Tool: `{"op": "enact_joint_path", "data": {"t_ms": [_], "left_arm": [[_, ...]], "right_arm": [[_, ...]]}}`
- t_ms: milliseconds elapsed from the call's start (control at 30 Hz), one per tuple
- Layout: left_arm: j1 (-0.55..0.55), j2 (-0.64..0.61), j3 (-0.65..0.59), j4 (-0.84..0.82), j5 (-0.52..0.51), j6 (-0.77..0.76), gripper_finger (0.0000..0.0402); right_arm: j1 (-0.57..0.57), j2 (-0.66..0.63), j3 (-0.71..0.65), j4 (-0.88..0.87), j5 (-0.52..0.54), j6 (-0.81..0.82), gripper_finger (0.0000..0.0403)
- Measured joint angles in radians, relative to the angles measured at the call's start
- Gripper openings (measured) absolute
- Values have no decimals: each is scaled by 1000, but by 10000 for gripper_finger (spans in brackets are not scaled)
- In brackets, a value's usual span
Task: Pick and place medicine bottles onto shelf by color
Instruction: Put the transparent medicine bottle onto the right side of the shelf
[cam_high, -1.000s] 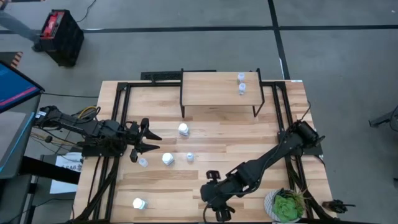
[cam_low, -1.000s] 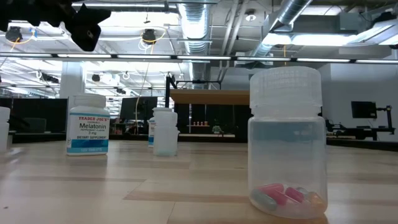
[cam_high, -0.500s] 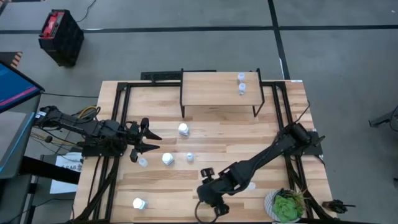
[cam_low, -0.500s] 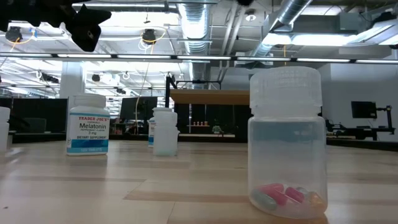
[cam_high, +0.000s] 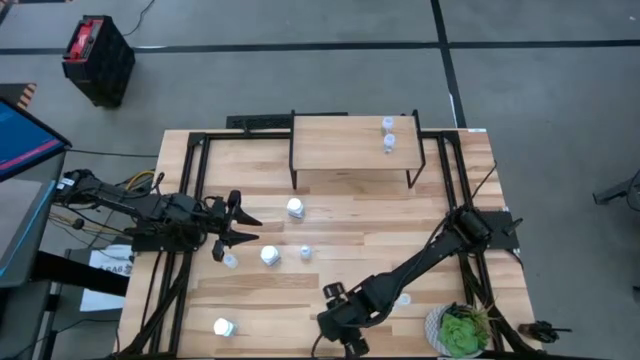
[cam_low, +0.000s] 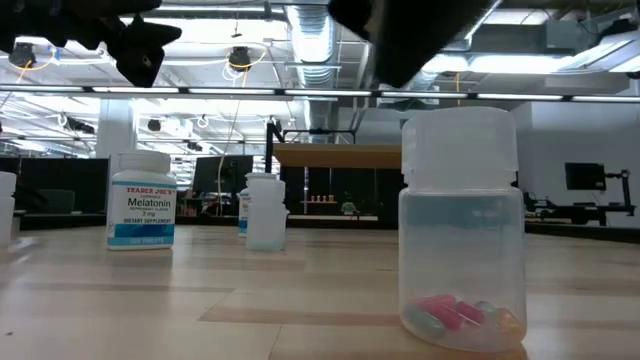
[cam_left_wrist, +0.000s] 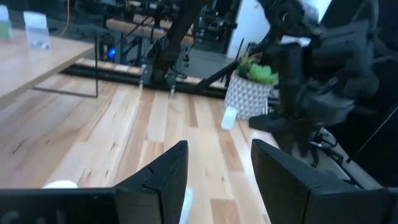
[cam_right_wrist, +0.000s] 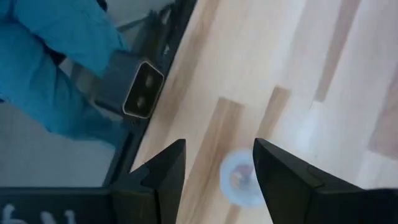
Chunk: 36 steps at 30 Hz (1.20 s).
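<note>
The light-wood shelf (cam_high: 345, 145) stands at the table's far side with two translucent bottles (cam_high: 388, 133) on its right end. White bottles stand on the table (cam_high: 295, 208) (cam_high: 269, 255) (cam_high: 223, 326), and translucent ones too (cam_high: 230, 260) (cam_high: 306, 252) (cam_high: 402, 298). My right gripper (cam_high: 345, 338) (cam_right_wrist: 214, 180) is open near the table's near edge, above a translucent bottle with pills (cam_right_wrist: 241, 182) (cam_low: 460, 230); its fingers stand on either side without touching it. My left gripper (cam_high: 245, 228) (cam_left_wrist: 217, 180) is open and empty at the table's left.
A potted green plant (cam_high: 460, 330) stands at the near right corner. The low camera's housing (cam_right_wrist: 142, 90) sits at the near edge close to my right gripper. A blue sleeve (cam_right_wrist: 56, 68) shows beyond that edge. Bare tabletop (cam_high: 400, 220) lies in front of the shelf.
My right gripper has gone a little toward the table's left edge and down, and now shows at the top of the low view above the near translucent bottle. The bottles have stayed where they were.
</note>
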Motion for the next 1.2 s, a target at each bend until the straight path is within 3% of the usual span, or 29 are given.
{"op": "enact_joint_path", "data": {"t_ms": [1200], "left_arm": [[0,40,1,39,-13,14,165]], "right_arm": [[-10,8,-1,24,15,0,209]]}}
